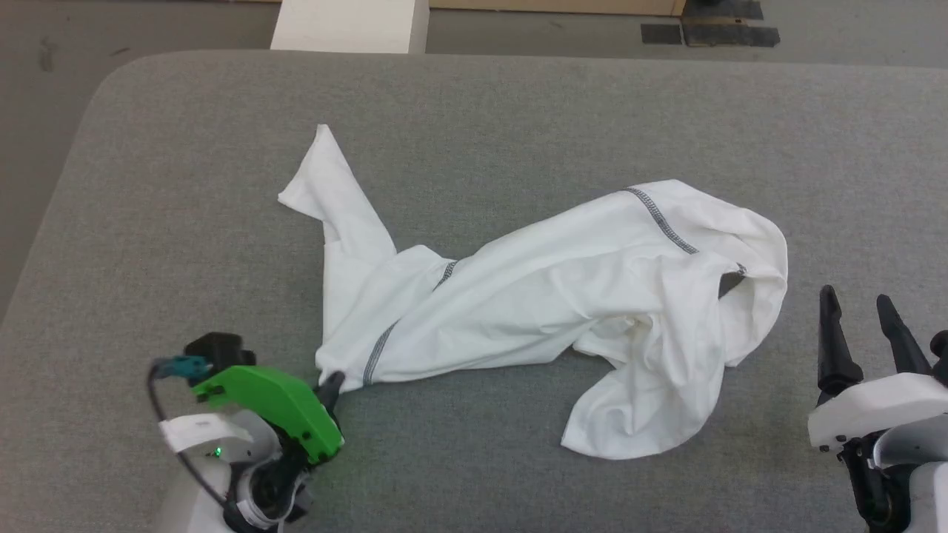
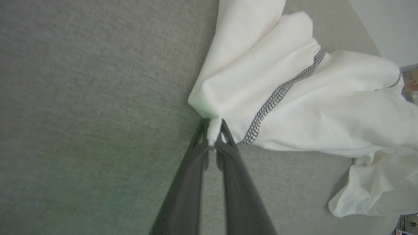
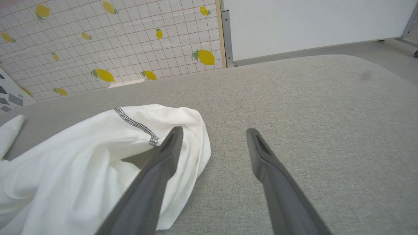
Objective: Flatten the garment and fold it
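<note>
Your left gripper (image 2: 214, 132) pinches a corner of the crumpled garment (image 1: 563, 296); right gripper (image 1: 854, 297) gapes empty. Flattening looks barely begun, folding untouched.

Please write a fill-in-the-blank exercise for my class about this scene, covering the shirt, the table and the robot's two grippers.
1. The shirt lies crumpled on a ____ table.
2. The left gripper is ____ on a corner of the shirt.
3. The right gripper hangs beside the shirt with its jaws ____, holding nothing.
4. The shirt's fabric is ____, with dark stitching along the seams.

Missing words: grey; shut; open; white.
</note>
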